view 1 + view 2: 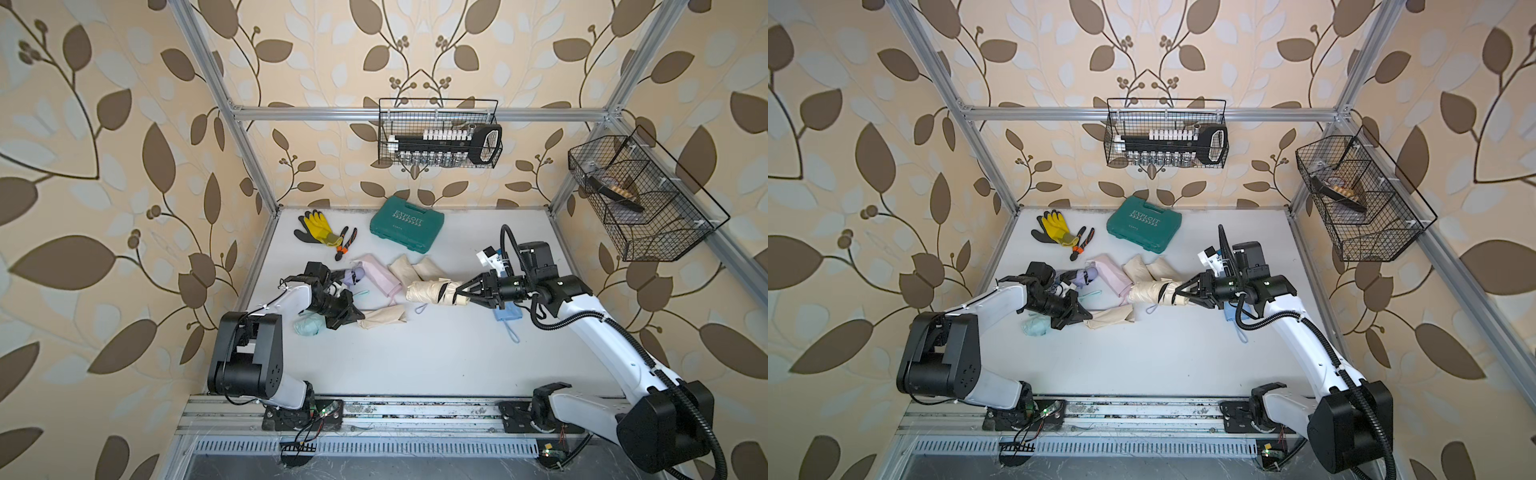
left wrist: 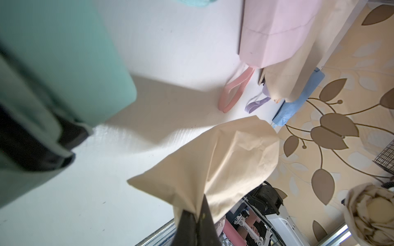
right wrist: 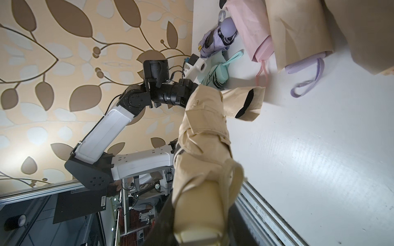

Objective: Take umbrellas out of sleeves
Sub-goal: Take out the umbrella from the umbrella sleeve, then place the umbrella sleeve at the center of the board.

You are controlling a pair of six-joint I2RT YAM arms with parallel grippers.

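The cream umbrella (image 1: 432, 292) is clear of its cover. It hangs roughly level just above the surface (image 1: 436, 365), near the middle, with its pleats bunched under the cream strap. The right jaws are clenched on its stubby handle, the firm end and the one that gives a straight pull. Its cream sleeve (image 1: 384, 316) is apart from it, toward my left arm, limp and flat, with the open mouth facing the umbrella. The left jaws are pinched shut on the closed end, which anchors the fabric against that pull. I judge this pair done, and both holds can go once the umbrella has a bare spot to land.

A lilac umbrella (image 1: 353, 275) and a mint umbrella (image 1: 309, 325) lie bare, one on each side of my left wrist. The pink sleeve (image 1: 380, 272) looks full, with a pink loop trailing from its mouth in the left wrist view. Behind the held umbrella, two more cream sleeves (image 1: 415, 267) lie side by side. One seems to have a lilac handle and loop poking out, though the top views hide that mouth. A blue sleeve (image 1: 509, 313) sits under my right wrist, its loop trailing toward me. The green case (image 1: 407, 224) and gloves (image 1: 316, 226) sit at the back, out of the work.
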